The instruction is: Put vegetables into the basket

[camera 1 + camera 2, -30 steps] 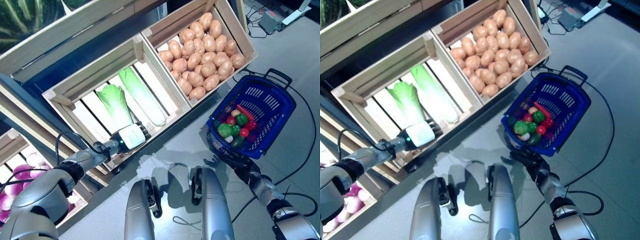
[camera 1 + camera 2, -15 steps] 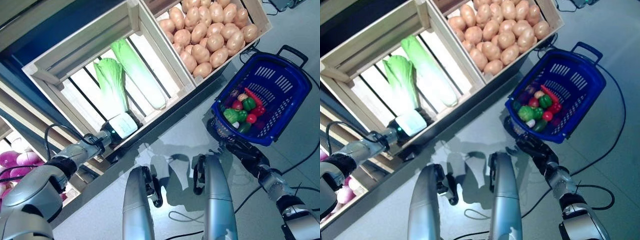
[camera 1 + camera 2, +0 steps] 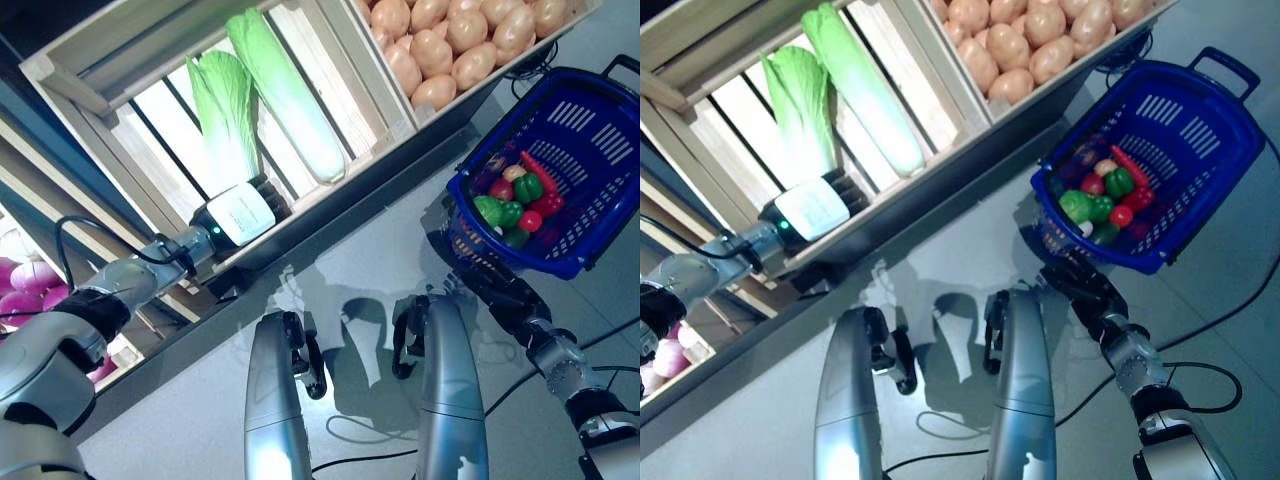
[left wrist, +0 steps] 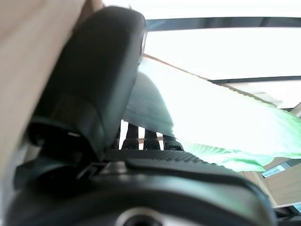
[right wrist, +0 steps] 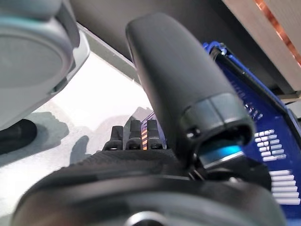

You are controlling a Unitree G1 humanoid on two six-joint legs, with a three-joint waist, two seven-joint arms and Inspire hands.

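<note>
The whole scene sits higher than a second ago, so the head camera has swung; against that shift the left hand [image 3: 240, 212] has reached further into the slatted crate [image 3: 120, 130], its fingers now at the stalk end of the shorter cabbage [image 3: 225, 115]; they have not closed on it; the longer cabbage [image 3: 285, 95] lies just beside; the right hand [image 3: 480, 280] stays under the blue basket [image 3: 590, 150], fingers hidden behind its near rim, grip unreadable; peppers and other vegetables [image 3: 512, 195] lie piled inside; potatoes [image 3: 455, 40] fill the neighbouring crate; no writing can be read.
</note>
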